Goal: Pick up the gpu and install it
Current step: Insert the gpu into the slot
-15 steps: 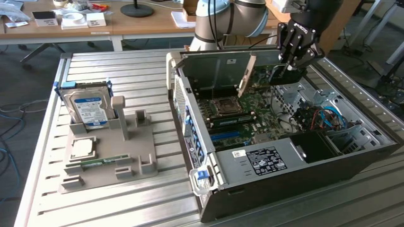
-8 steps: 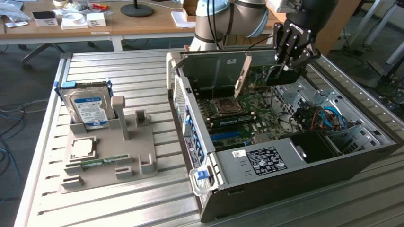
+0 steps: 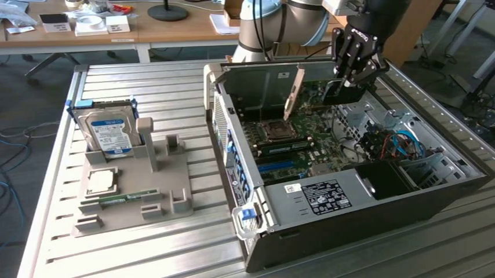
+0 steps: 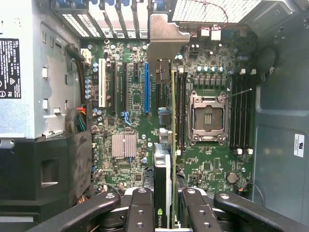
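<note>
gpu (image 4: 163, 180) on edge in downward-pointing gripper (image 3: 350, 81) over motherboard (image 4: 126, 145)

The exterior view looks from high off the near side of the table (image 3: 139, 75), down and across toward the far desks, at a middling distance, with the open computer case (image 3: 348, 226) on the exterior view's right. The wrist view hangs close above the case, facing straight down along the edge of the gpu (image 4: 161, 179) clamped in the gripper (image 4: 166, 205). Both views share the motherboard (image 3: 305, 147) and its CPU socket (image 4: 207, 116) — and probably the card.

Thin green gpu (image 4: 163, 166) upright on edge, above the motherboard (image 4: 126, 145)
</note>
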`<move>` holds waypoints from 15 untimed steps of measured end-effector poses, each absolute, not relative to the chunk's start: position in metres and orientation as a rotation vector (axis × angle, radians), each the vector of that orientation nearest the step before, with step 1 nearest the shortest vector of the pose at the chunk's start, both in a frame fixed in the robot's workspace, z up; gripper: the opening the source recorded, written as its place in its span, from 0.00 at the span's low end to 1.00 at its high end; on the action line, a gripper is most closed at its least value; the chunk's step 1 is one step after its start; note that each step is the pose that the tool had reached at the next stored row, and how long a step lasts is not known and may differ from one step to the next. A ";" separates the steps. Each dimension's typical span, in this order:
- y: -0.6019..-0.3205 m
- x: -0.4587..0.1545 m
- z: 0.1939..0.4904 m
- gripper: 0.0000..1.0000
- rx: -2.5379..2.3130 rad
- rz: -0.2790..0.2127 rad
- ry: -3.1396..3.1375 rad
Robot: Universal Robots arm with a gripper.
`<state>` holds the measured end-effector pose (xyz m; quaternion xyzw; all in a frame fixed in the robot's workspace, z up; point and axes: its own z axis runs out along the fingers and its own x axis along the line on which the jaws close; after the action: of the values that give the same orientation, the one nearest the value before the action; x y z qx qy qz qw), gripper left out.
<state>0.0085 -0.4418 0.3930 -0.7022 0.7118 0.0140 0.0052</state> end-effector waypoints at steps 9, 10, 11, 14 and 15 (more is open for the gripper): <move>-0.442 0.000 0.393 0.27 -2.199 0.044 2.229; -0.442 0.000 0.393 0.27 -2.199 0.044 2.229; -0.442 0.000 0.393 0.27 -2.199 0.044 2.229; -0.442 0.000 0.393 0.27 -2.199 0.044 2.229; -0.442 0.000 0.393 0.27 -2.199 0.044 2.229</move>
<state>0.0002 -0.4417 0.3927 -0.7022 0.7118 0.0140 0.0053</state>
